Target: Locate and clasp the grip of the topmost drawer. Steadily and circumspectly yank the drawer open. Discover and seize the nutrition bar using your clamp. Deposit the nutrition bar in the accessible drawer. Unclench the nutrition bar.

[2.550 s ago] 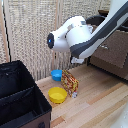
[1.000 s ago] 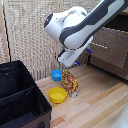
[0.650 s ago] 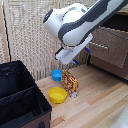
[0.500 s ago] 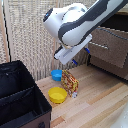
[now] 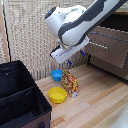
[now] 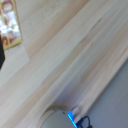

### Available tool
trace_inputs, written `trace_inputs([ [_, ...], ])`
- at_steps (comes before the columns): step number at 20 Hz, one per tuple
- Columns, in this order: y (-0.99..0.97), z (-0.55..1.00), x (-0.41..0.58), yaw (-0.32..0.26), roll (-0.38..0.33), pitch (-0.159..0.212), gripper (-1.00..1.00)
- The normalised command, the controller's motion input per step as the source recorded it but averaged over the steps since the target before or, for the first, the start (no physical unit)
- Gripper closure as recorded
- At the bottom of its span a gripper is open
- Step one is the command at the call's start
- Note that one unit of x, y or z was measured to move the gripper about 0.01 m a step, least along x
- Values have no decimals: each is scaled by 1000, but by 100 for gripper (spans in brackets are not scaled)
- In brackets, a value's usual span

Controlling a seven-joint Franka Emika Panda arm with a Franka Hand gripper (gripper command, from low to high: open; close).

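1. My arm hangs over the middle of the scene, its bulky white housing filling the upper part of the exterior view. The tool sits beneath the white block, above the nutrition bar; its fingers are small and blurred against the backdrop, but they stand apart. I see nothing gripped between them, and they appear clear of the packet.
2. The nutrition bar stands upright on the pale wooden table top, orange-red and yellow with busy print. The print is too blurred to read; no brand or word comes through.
3. In the wrist view a corner of the same packet shows at the edge of the picture, yellow border around a red patterned face, again illegible. The rest of that view is wood grain, out of focus, with my pale base and its blue light just showing at the frame edge.
4. The blue bowl sits just behind the packet, near the wicker screen. The yellow bowl lies just beside the packet, toward the exterior view's left.
5. The topmost drawer of the dark brown dresser is at the exterior view's right, well apart from the packet. Whether it is pulled out I cannot say for sure.
6. A big black fabric box fills the lower corner at the exterior view's left.
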Motion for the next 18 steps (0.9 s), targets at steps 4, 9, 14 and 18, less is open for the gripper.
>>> trace_inputs([
  [4, 71, 2, 392, -171, 265, -2, -100],
  [9, 45, 46, 418, -181, 202, 0, -100],
  [14, -15, 79, 520, -156, 164, 0, -100],
  [18, -207, 34, 485, -111, 137, 26, -100],
])
